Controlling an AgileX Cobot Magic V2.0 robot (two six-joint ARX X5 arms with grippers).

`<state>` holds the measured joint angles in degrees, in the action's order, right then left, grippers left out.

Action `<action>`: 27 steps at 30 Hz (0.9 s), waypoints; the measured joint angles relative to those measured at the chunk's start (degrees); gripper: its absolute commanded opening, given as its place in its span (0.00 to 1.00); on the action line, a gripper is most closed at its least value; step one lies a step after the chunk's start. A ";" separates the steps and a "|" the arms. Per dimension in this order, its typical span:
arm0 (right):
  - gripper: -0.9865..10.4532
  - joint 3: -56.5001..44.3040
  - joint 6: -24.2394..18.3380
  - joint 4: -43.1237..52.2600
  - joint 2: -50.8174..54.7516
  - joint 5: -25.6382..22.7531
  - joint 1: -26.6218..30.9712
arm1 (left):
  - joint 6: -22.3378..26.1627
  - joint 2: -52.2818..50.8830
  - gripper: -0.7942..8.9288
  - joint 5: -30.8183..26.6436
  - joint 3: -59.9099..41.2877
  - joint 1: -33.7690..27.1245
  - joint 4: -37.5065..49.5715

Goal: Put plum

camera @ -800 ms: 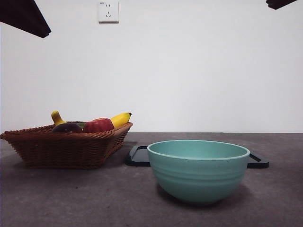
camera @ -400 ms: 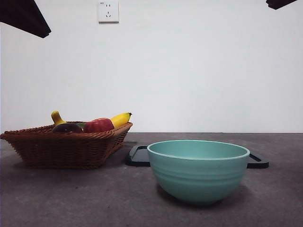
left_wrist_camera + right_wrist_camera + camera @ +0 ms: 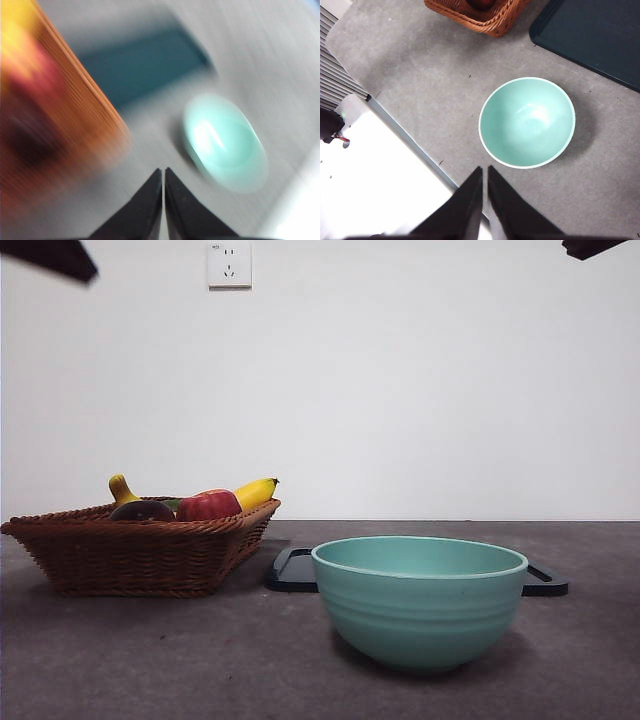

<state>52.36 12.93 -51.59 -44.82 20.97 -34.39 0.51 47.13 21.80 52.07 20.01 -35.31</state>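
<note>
The plum point(image 3: 141, 510), dark and round, lies in the wicker basket point(image 3: 140, 555) at the left, beside a red apple point(image 3: 208, 505) and a yellow banana point(image 3: 255, 492). In the left wrist view the picture is smeared; my left gripper point(image 3: 163, 172) is shut on nothing, high over the table between the basket point(image 3: 95, 125) and the bowl point(image 3: 225, 145). A dark smear point(image 3: 30, 142) in the basket may be the plum. My right gripper point(image 3: 485, 170) is shut and empty, high above the near table edge by the bowl point(image 3: 527, 122).
A teal bowl point(image 3: 420, 600) stands empty at the front centre. Behind it lies a flat black tray point(image 3: 295, 570), next to the basket. The arms show only as dark tips at the top left point(image 3: 50, 255) and top right point(image 3: 590, 248).
The dark arm tip at the top left has drawn upward and shows much less than before. The fruit, basket, bowl and tray have not moved.
</note>
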 measured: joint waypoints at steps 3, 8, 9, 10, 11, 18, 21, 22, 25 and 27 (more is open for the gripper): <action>0.09 0.00 0.00 -0.02 0.00 0.00 0.00 | 2.05 -4.52 0.09 -2.21 -0.85 -4.35 9.09; 0.09 0.00 0.00 -0.02 0.00 0.00 0.00 | 5.18 -12.98 0.09 -6.21 -6.95 -11.23 21.94; 0.09 0.00 0.00 -0.02 0.00 0.00 0.00 | 5.73 -15.34 0.09 -7.72 -9.20 -12.57 24.90; 0.09 0.00 0.00 -0.02 0.00 0.00 0.00 | 6.08 -16.85 0.09 -8.87 -10.75 -13.44 26.69; 0.09 0.00 0.00 -0.02 0.00 0.00 0.00 | 6.32 -18.82 0.09 -10.51 -12.92 -14.38 28.98; 0.09 0.00 0.00 -0.02 0.00 0.00 0.00 | 6.73 -29.97 0.09 -17.49 -28.30 -17.88 36.98; 0.09 0.00 0.00 -0.02 0.00 0.00 0.00 | 6.75 -33.59 0.09 -18.12 -34.58 -18.45 37.22; 0.09 0.00 0.00 -0.02 0.00 0.00 0.00 | 6.75 -34.58 0.09 -18.29 -36.30 -18.60 37.18; 0.09 0.00 0.00 -0.02 0.00 0.00 0.00 | 6.49 -37.59 0.09 -18.45 -41.22 -18.78 37.13; 0.09 0.00 0.00 -0.02 0.00 0.00 0.00 | 6.03 -39.19 0.09 -18.45 -43.89 -18.78 37.16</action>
<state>52.36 12.93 -51.62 -44.82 20.97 -34.39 6.55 7.94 3.36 8.19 1.23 1.85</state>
